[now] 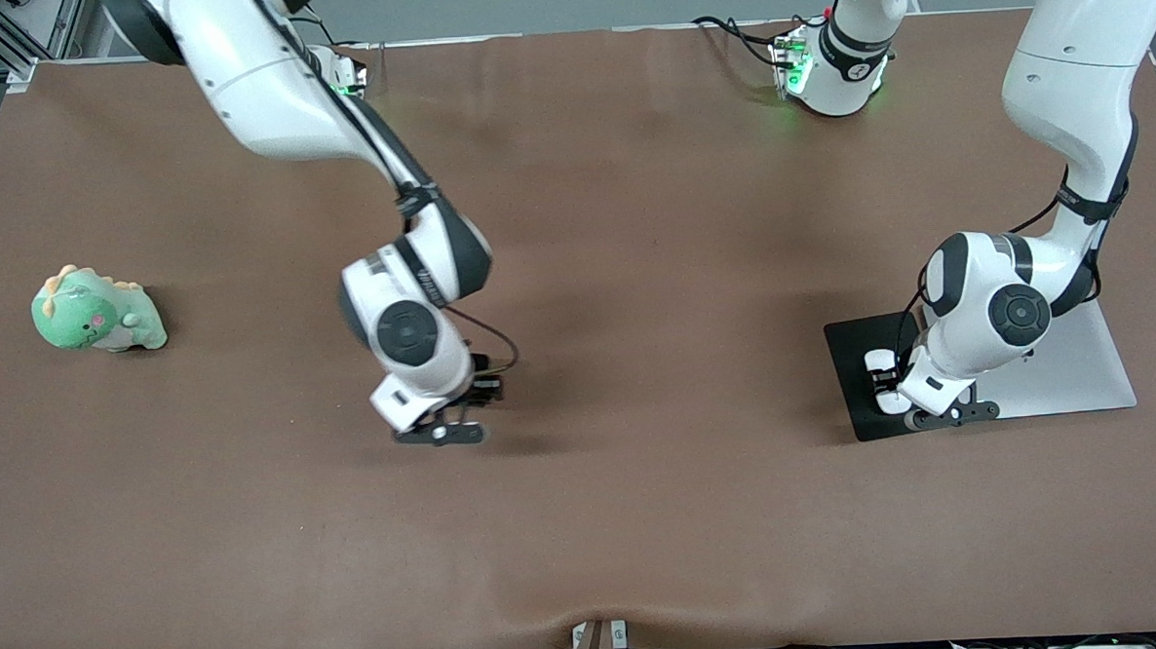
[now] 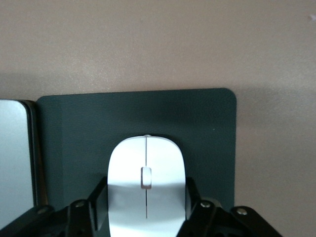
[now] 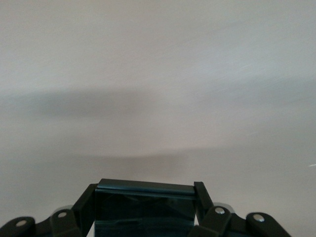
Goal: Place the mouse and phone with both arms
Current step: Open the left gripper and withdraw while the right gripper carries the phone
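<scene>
One hand is low, one raised: the left hand [image 2: 146, 212] brackets the mouse [image 2: 146, 185] on the mat [image 2: 207, 128], the right hand [image 3: 144, 210] grips the phone [image 3: 144, 205]. Left should part fully and rise straight; right should stay level while travelling.

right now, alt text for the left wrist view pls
A white mouse sits on a dark mat, flanked by the left gripper's fingers. A silver laptop edge lies beside the mat on the brown table.

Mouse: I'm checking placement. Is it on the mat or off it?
On it: the mouse lies on the dark mat, between the left gripper fingers.
</scene>
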Robot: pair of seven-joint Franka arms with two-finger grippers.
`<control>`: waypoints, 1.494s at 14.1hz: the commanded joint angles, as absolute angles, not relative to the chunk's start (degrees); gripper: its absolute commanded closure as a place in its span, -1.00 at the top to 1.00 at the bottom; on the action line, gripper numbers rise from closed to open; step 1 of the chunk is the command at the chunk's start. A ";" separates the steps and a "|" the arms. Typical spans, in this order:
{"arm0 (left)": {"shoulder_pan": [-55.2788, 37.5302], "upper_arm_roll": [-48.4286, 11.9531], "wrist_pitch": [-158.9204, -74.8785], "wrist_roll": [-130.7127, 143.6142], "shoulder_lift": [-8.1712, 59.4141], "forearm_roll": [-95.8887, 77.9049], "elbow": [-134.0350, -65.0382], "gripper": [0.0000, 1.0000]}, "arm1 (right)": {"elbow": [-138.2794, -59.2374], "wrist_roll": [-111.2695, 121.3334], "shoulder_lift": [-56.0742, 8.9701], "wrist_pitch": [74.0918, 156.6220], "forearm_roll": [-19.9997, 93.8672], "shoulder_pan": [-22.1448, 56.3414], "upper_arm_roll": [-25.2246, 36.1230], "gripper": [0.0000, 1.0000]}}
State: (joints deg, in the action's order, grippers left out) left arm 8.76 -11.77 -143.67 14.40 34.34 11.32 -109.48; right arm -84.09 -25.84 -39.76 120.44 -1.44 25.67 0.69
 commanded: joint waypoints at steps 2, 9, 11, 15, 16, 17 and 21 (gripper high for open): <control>8.79 -12.22 -143.79 14.06 34.02 12.57 -108.28 1.00 | -93.41 -8.04 -32.09 116.99 -1.32 14.00 -0.97 -1.00; 8.97 -15.20 -128.18 13.71 24.71 12.48 -101.36 1.00 | -100.98 10.61 -30.06 117.86 2.81 -1.21 -0.88 -1.00; 9.05 -15.82 -120.97 13.71 22.34 12.31 -97.14 1.00 | -101.69 16.49 -30.23 118.04 2.81 -5.43 -0.79 -1.00; 9.05 -16.61 -106.73 13.54 18.82 11.78 -88.18 1.00 | -105.19 20.56 -29.27 122.59 1.15 -10.18 -0.44 -1.00; 9.14 -17.05 -103.22 13.45 17.94 11.69 -86.15 1.00 | -105.90 20.91 -29.27 124.17 0.10 -10.72 -0.35 -1.00; 9.14 -17.40 -100.57 13.45 16.71 11.60 -84.83 1.00 | -106.60 20.92 -29.18 125.06 -0.78 -11.07 -0.35 -1.00; 9.14 -17.49 -95.64 10.56 9.60 9.59 -84.73 1.00 | -108.37 20.22 -29.00 125.16 -1.40 -10.90 2.45 -1.00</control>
